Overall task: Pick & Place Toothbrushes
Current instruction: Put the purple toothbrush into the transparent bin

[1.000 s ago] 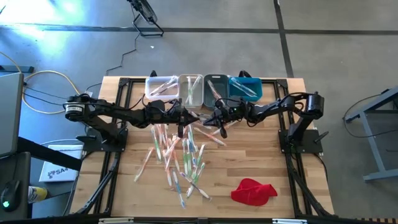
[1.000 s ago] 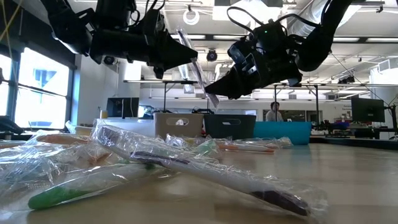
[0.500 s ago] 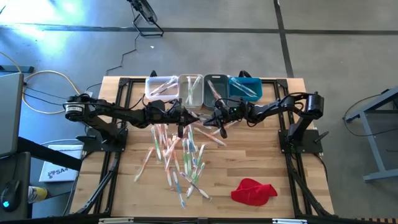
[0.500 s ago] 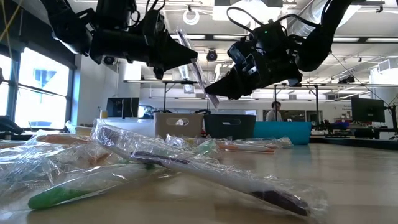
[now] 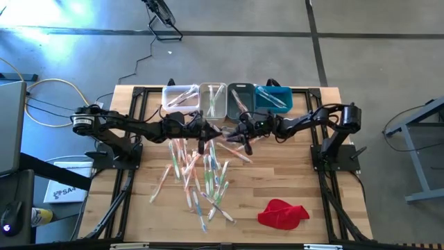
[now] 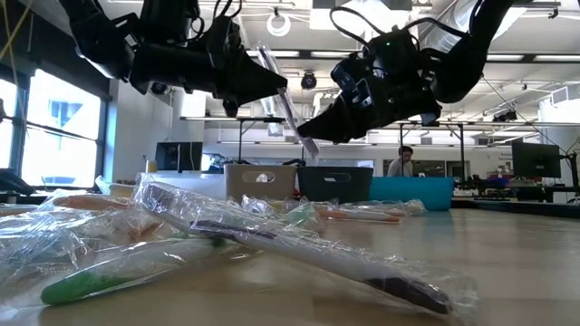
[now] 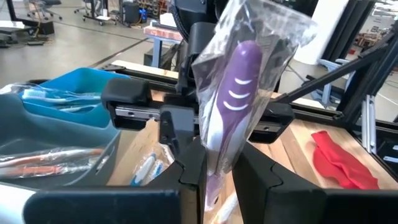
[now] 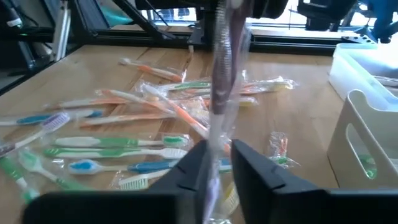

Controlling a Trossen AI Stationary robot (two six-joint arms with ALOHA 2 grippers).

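Purple-handled toothbrush (image 7: 233,106) in a clear wrapper hangs above the table's middle, caught between both grippers; you can see it as a slanted clear strip in the low view (image 6: 285,100). Only readable writing: partial letters "SA" on a white sheet (image 5: 61,191) on the floor, left of the table.

Left gripper (image 7: 219,163): fingers pinched on the wrapped handle. Right gripper (image 8: 216,163): its fingers bracket the wrapper's other end with a slight gap each side; you cannot tell whether they still pinch it.

Around it:
- loose pile of toothbrushes (image 5: 198,173) on the wood, below and near of the grippers, orange, green, blue handles
- four bins along the far edge: white bin (image 5: 179,101), beige bin (image 5: 213,101), grey bin (image 5: 241,99), blue bin (image 5: 273,98), each already holding brushes
- red cloth (image 5: 282,212) near-right, well apart from the pile
- a person (image 6: 400,161) in the room beyond the bins

Nothing lies between the held brush and the bins.

Against a second ago: arms and brush sit where they were; the right gripper's fingers have eased slightly.
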